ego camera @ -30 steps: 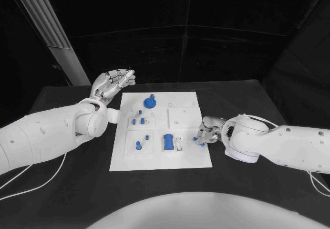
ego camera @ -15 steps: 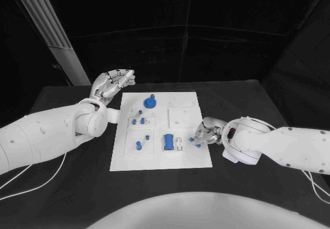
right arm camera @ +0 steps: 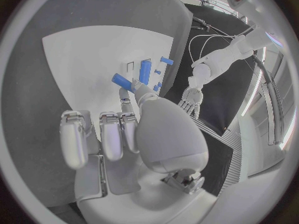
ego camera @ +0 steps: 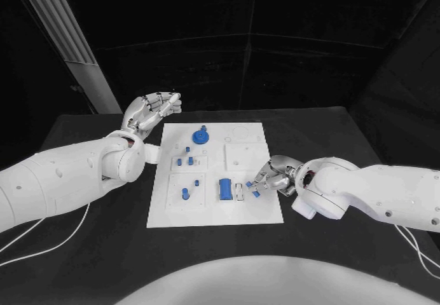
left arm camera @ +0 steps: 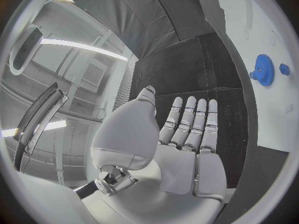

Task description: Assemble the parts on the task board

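Right hand: I am seeing my right hand (ego camera: pixel 268 180) hovering over the right edge of the white board (ego camera: pixel 257 213), pinching a small blue peg (ego camera: pixel 255 193) between thumb and a finger while the other fingers (right arm camera: pixel 112 134) are hanging loosely curled.
Peg in hand: in the right wrist view the blue peg (right arm camera: pixel 122 81) is sticking out tilted from the fingertips, just beside a small rectangular slot (right arm camera: pixel 131 66) in the board.
Neighbours: a long blue block (ego camera: pixel 224 189) is standing next to that slot (ego camera: pixel 238 192), and two small blue pieces (ego camera: pixel 189 191) are sitting in the square panel further left.
Further up the board: two short blue pins (ego camera: pixel 185 161) are sitting in another panel, and a blue gear (ego camera: pixel 200 135) is resting near the far end.
Left hand: I am holding my left hand (ego camera: pixel 151 109) raised off the far left corner of the board, fingers straight and close together, gripping nothing.
Left wrist view: the fingers (left arm camera: pixel 193 124) are lying side by side over the black table (left arm camera: pixel 181 64), with the gear (left arm camera: pixel 264 69) well apart from them.
In the way: my right forearm (ego camera: pixel 385 194) is covering the table beside the board.
Writing: I cannot read any.
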You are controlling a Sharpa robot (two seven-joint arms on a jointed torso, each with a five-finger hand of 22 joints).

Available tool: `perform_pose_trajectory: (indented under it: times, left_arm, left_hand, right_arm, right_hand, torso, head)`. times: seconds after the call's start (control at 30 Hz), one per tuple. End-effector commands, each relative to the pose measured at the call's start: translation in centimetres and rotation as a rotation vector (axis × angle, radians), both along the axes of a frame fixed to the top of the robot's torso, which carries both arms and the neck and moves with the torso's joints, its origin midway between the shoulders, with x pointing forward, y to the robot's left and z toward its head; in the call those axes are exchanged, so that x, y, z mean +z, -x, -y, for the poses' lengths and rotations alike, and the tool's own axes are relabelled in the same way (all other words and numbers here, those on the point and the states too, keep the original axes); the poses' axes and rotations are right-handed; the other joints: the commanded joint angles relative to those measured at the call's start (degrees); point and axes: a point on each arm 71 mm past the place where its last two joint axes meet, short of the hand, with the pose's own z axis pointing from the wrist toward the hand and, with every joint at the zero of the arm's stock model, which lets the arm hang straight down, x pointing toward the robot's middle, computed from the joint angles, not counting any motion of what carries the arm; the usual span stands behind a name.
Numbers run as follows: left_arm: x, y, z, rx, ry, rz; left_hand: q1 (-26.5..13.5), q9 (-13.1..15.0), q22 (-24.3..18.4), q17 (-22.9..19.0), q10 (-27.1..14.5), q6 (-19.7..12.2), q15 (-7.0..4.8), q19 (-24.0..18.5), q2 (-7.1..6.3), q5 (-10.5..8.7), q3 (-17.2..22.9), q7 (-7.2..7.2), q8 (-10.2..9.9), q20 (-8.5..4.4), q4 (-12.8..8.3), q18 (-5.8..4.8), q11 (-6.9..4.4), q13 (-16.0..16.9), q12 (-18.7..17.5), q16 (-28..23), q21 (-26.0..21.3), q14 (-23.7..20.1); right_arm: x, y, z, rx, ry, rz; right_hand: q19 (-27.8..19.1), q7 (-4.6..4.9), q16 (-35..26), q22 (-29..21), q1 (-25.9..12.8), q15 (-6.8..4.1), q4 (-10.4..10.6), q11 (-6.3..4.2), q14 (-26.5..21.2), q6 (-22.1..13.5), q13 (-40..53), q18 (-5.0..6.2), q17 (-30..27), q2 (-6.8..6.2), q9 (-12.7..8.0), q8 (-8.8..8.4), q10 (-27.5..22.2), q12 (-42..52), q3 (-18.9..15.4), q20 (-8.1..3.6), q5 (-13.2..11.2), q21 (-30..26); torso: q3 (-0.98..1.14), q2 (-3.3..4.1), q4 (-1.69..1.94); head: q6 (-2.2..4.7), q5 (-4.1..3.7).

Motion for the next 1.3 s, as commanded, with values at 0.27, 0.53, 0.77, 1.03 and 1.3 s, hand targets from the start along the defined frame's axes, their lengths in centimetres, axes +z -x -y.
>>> perform_pose_trajectory:
  times: [0.27,0.53,0.77,1.03,1.3]
  left_arm:
    - [1.2,0.2,0.2,-0.019,0.054,0.153]
    - [1.2,0.2,0.2,-0.02,0.054,0.152]
    - [1.2,0.2,0.2,-0.02,0.054,0.151]
    - [1.2,0.2,0.2,-0.021,0.055,0.151]
    - [1.2,0.2,0.2,-0.021,0.054,0.15]
  left_hand:
    - [0.0,-0.1,-0.1,-0.1,-0.4,0.0,-0.07,0.1,0.46,0.27,-0.5,5.03,0.3,-0.09,0.0,-0.37,-0.04,-0.1,0.2,0.3,-0.3,-0.5]
    - [0.0,-0.1,-0.1,-0.1,-0.4,0.0,-0.07,0.1,0.46,0.27,-0.5,5.03,0.3,-0.09,0.0,-0.37,-0.04,-0.1,0.2,0.3,-0.3,-0.5]
    - [0.0,-0.1,-0.1,-0.2,-0.4,0.0,-0.07,0.1,0.51,0.29,-0.5,5.03,0.3,-0.09,0.0,-0.38,-0.04,-0.1,0.3,0.4,-0.3,-0.5]
    - [0.0,-0.1,-0.1,-0.2,-0.4,0.0,-0.07,0.1,0.52,0.29,-0.5,5.03,0.3,-0.09,0.0,-0.38,-0.04,-0.1,0.3,0.4,-0.3,-0.5]
    - [0.0,-0.1,-0.1,-0.2,-0.4,0.0,-0.07,0.1,0.52,0.29,-0.5,5.03,0.3,-0.09,0.0,-0.38,-0.04,-0.1,0.3,0.4,-0.3,-0.5]
  right_arm:
    - [-0.6,0.0,-0.7,-0.081,-0.125,-0.153]
    - [-1.3,-0.4,-0.8,-0.131,-0.115,-0.223]
    - [-1.5,-0.6,-0.9,-0.143,-0.108,-0.232]
    - [-1.6,-0.6,-1.1,-0.14,-0.107,-0.238]
    - [-1.6,-0.6,-1.3,-0.134,-0.11,-0.236]
  right_hand:
    - [6.0,-0.04,0.1,15.1,-1.1,0.03,0.5,0.34,6.0,0.9,15.0,-0.42,15.0,-0.37,-0.4,-0.91,6.0,0.1,0.0,-0.02,-0.7,0.2]
    - [6.0,-0.06,0.1,15.1,-2.1,0.03,1.0,0.33,6.0,1.4,15.0,-0.42,15.0,-0.52,-0.6,-1.54,6.0,0.1,-0.3,0.02,-1.0,0.2]
    - [6.0,-0.06,0.1,15.1,-2.4,0.03,1.2,0.33,6.0,1.5,15.0,-0.42,15.0,-0.49,-0.7,-1.74,6.0,0.1,-0.4,0.03,-1.2,0.2]
    - [6.0,-0.07,0.1,15.1,-2.6,0.04,1.2,0.32,6.0,1.7,15.0,-0.42,15.0,-0.5,-0.8,-1.81,6.0,0.1,-0.4,0.03,-1.2,0.2]
    - [6.0,-0.1,0.1,15.1,-2.9,0.05,1.4,0.29,6.0,1.9,15.0,-0.42,15.0,-0.58,-0.8,-1.97,6.0,0.1,-0.6,0.05,-1.4,0.2]
  torso:
    - [-0.02,0.07,0.01]
    - [0.07,0.06,0.02]
    - [0.04,0.03,-0.13]
    - [0.03,0.02,-0.04]
    - [0.05,0.02,-0.03]
  head:
    - [0.0,0.09]
    - [0.0,0.36]
    - [0.0,0.42]
    - [0.0,0.37]
    - [0.0,0.43]
